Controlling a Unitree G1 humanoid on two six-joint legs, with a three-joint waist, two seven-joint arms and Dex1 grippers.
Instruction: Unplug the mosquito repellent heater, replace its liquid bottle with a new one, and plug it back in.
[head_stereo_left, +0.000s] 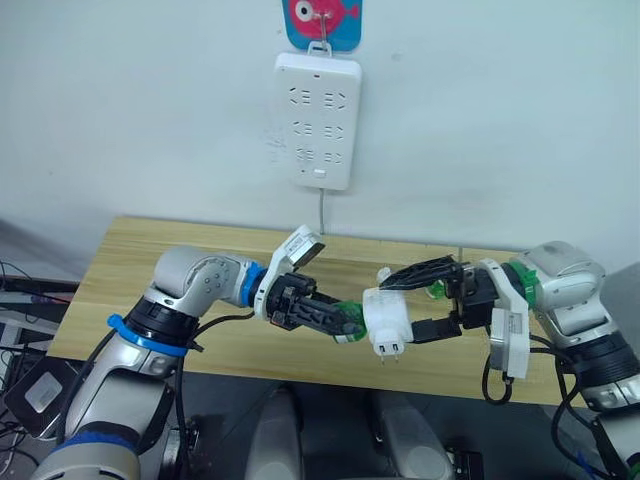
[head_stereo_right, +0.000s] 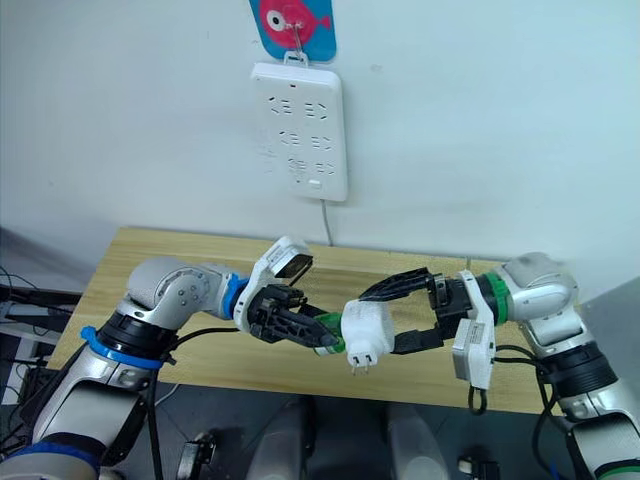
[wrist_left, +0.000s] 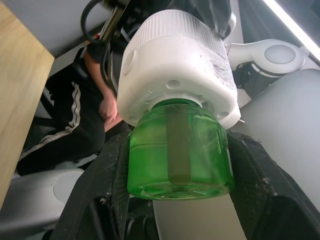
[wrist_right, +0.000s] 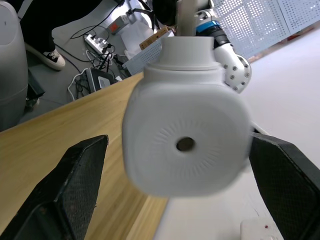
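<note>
The white mosquito repellent heater (head_stereo_left: 383, 318) hangs unplugged in the air over the table's front edge, its two prongs pointing down. My right gripper (head_stereo_left: 397, 310) is shut on it from the right, one finger above and one below. A translucent green liquid bottle (wrist_left: 177, 150) with a brown wick inside sits with its neck in the heater's base (wrist_left: 175, 65). My left gripper (head_stereo_left: 345, 325) is shut on this bottle from the left. A small green thing (head_stereo_left: 437, 290) lies on the table behind my right gripper, mostly hidden. The heater's face (wrist_right: 185, 140) has a round hole.
The white power strip (head_stereo_left: 318, 120) hangs on the wall above the back of the wooden table (head_stereo_left: 182, 234), with its cord running down. A small white piece (head_stereo_left: 384, 274) lies on the table behind the heater. A person's hand (wrist_left: 107, 107) shows below the table edge.
</note>
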